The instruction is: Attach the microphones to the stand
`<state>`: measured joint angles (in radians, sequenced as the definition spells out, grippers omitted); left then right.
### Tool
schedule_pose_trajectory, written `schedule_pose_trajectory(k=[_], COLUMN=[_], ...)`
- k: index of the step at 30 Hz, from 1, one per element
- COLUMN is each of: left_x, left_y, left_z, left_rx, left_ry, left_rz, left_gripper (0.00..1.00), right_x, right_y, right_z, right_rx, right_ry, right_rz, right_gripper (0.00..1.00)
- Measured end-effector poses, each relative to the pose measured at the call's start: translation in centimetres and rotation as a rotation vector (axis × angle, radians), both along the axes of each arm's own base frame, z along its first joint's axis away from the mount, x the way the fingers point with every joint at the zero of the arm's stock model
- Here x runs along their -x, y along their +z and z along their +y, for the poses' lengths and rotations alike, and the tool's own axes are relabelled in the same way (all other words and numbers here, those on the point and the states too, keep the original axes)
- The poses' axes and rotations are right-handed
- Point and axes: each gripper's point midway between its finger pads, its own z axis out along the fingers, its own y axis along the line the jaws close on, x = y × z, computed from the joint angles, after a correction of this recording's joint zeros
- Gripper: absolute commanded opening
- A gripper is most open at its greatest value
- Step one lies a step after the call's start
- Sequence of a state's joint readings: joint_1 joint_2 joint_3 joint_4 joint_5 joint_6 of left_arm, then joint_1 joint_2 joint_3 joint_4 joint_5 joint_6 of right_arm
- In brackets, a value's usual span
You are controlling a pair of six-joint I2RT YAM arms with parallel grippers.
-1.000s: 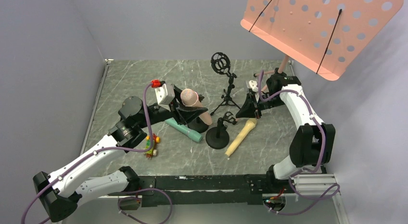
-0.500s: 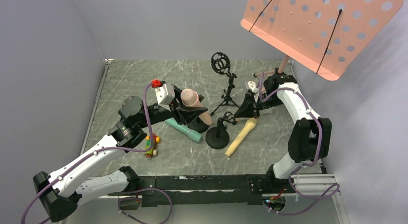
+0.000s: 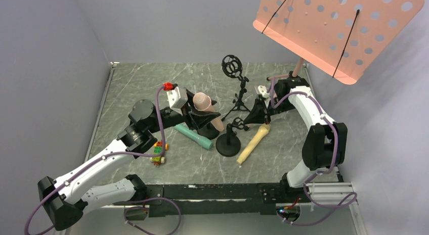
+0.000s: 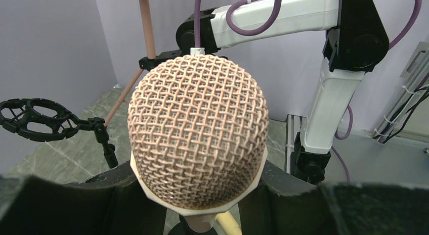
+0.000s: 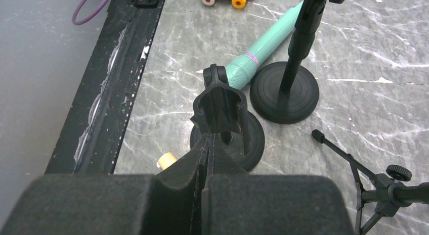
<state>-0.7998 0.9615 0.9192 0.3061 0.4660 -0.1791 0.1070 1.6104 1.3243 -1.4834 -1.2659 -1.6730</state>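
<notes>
My left gripper (image 3: 199,119) is shut on the salmon-pink microphone (image 3: 202,102) and holds it tilted over a round-base stand (image 5: 286,91). In the left wrist view its mesh head (image 4: 197,129) fills the gap between my fingers (image 4: 101,204). The teal-green microphone (image 3: 194,136) and the pale yellow microphone (image 3: 253,143) lie flat on the table. My right gripper (image 3: 254,115) is shut and empty. Its tip (image 5: 210,141) touches the empty clip (image 5: 221,101) of a second round-base stand (image 3: 228,143).
A black tripod stand (image 3: 238,106) with a round shock mount (image 3: 232,66) stands behind the middle. A pink perforated music-stand desk (image 3: 339,28) overhangs the far right. Small toy block cars (image 3: 158,153) sit near the left arm. Grey walls enclose the table.
My left arm has shifted a little right and away with the pink microphone. My right gripper has moved slightly left, closer to the stand's clip.
</notes>
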Motion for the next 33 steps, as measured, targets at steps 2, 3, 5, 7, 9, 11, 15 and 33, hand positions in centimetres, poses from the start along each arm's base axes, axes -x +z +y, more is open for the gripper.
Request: schedule_pose_trajectory(k=[2,3,5,7,9,11,15,33], left_x=[-0.1,-0.2,-0.2,-0.2,-0.2,-0.1,-0.1,-1.4], left_y=[-0.1,-0.3,-0.3,-0.4,-0.4,-0.4,-0.4,-1.2], left_z=[-0.1,-0.2,-0.3,-0.3,-0.3,-0.3,-0.3,-1.7], left_rx=[-0.002,-0.005,-0.006,-0.007,-0.007,-0.008,-0.007,-0.005], left_ry=[0.000,-0.001,-0.001,-0.002,-0.005,-0.007,-0.007,-0.012], left_rz=[0.003,0.006,0.008,0.008,0.008,0.008,0.009,0.028], left_gripper=[0.00,0.00,0.00,0.00,0.00,0.00,0.00,0.00], right_x=[-0.1,-0.2,-0.4,-0.9,-1.2,-1.4,-1.4,0.1], right_y=[0.0,0.0,-0.1,-0.3,-0.4,-0.4,-0.4,-1.8], right_z=[0.0,0.0,-0.1,-0.2,-0.2,-0.2,-0.2,0.3], right_rx=[0.003,0.004,0.009,0.016,0.018,0.018,0.018,0.012], right_ry=[-0.007,-0.012,-0.026,-0.036,-0.041,-0.043,-0.042,0.027], right_rz=[0.011,0.016,0.029,0.019,0.012,0.007,0.005,0.026], right_gripper=[0.01,0.01,0.01,0.01,0.01,0.01,0.01,0.07])
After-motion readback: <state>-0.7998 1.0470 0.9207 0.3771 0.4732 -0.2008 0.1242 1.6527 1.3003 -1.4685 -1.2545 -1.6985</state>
